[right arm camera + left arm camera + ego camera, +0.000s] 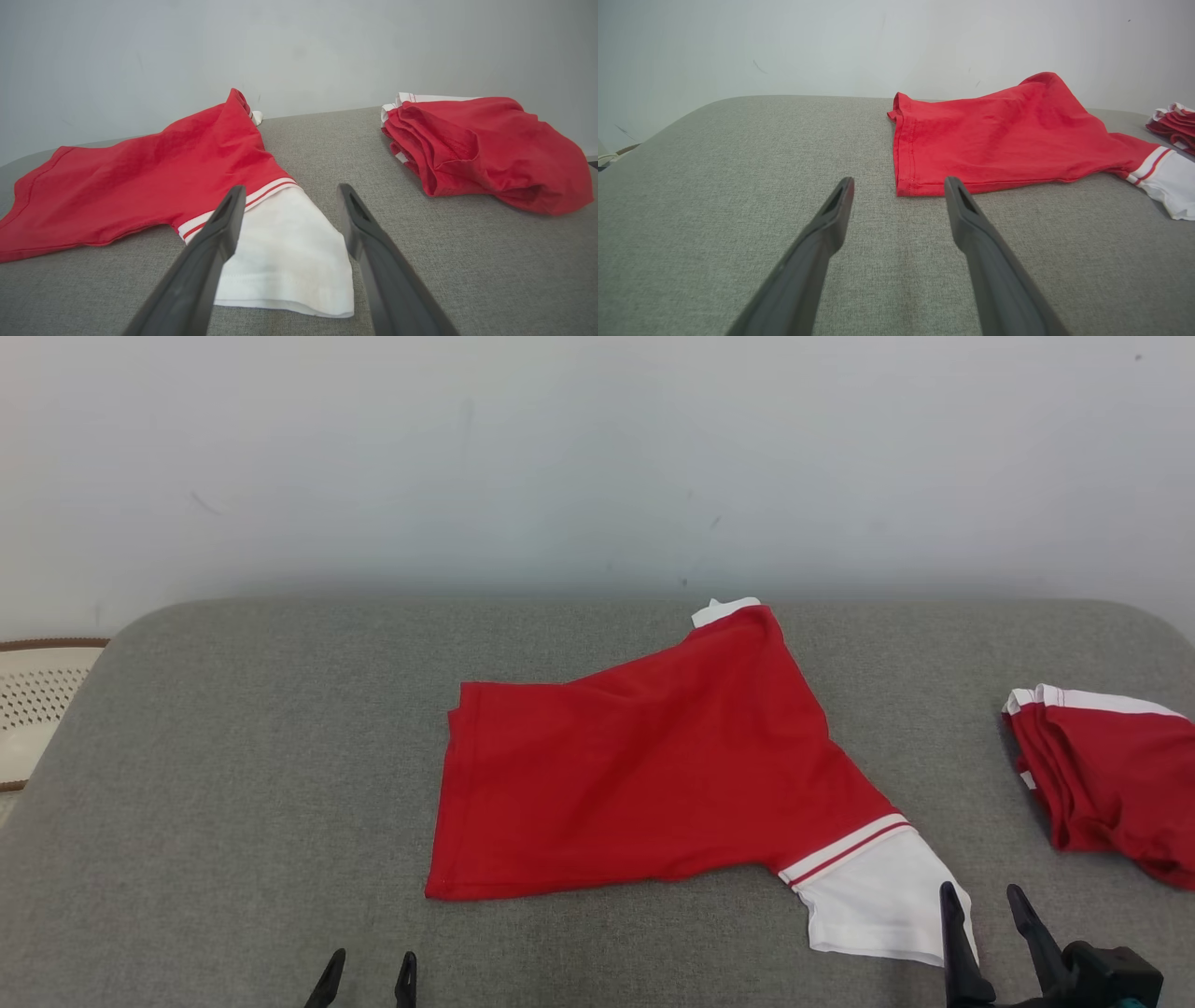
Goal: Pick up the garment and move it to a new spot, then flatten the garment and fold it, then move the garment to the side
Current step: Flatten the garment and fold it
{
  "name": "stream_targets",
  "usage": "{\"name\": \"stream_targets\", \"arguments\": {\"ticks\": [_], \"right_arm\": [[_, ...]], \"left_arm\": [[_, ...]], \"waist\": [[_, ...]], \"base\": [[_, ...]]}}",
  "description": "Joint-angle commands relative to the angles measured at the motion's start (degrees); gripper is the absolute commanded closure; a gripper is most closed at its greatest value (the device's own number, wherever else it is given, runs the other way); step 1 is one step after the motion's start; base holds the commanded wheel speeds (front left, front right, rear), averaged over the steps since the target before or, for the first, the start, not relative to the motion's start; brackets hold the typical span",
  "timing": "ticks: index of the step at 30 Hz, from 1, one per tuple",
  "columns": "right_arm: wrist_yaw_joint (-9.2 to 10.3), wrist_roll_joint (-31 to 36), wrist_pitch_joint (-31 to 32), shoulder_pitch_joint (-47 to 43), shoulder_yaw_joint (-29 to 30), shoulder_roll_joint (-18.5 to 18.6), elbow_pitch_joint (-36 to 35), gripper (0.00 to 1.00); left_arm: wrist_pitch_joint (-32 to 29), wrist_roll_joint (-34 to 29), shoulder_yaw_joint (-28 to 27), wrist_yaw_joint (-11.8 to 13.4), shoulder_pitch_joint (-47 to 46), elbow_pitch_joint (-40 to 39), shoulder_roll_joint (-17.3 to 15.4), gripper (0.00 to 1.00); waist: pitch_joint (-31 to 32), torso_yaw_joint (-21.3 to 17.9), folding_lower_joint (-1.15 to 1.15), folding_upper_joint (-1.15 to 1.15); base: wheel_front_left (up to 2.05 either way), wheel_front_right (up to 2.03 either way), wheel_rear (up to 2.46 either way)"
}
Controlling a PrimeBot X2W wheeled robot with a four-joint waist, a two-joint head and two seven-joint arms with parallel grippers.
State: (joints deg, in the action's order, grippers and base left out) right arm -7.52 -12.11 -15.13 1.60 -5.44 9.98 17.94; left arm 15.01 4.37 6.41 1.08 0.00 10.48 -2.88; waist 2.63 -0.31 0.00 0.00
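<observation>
Folding step, I'd say: left pincer point(372, 959) and right pincer point(981, 891) are gaping wide, empty; garment point(644, 775) is lying half-folded. Next probably needs tucking the near-right white sleeve point(878, 896) in.

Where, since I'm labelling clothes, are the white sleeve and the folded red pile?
white sleeve point(285, 252): right wrist view, middle of its white cloth.
folded red pile point(490, 144): right wrist view, top red layer.

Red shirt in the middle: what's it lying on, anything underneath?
The red shirt lies spread on the grey fabric surface, its white sleeve too. No bulge shows, but the cloth covers whatever is beneath it.
</observation>
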Motion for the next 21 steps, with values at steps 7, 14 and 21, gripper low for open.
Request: {"name": "stream_targets", "arguments": {"ticks": [7, 14, 21], "right_arm": [[0.08, -0.5, 0.0, -0.7, -0.5, -0.1, -0.4, 0.00], [0.08, -1.0, 0.0, -0.3, -0.8, -0.1, 0.5, 0.00], [0.08, -2.3, 0.0, 0.8, -1.8, 0.0, 2.9, 0.00]], "left_arm": [[0.2, -0.7, -0.1, 0.4, -0.3, -0.5, 0.0, 0.00], [0.2, -0.1, 0.1, 0.4, -0.5, -0.5, 0.0, 0.00], [0.2, 0.6, 0.8, 0.0, -1.1, -0.2, 0.0, 0.00]], "waist": [[-0.3, -0.1, 0.00, 0.00], [-0.8, -0.4, 0.00, 0.00], [-2.0, -0.9, 0.00, 0.00]], "base": [[0.00, 0.00, 0.00], [0.00, 0.00, 0.00], [0.00, 0.00, 0.00]]}}
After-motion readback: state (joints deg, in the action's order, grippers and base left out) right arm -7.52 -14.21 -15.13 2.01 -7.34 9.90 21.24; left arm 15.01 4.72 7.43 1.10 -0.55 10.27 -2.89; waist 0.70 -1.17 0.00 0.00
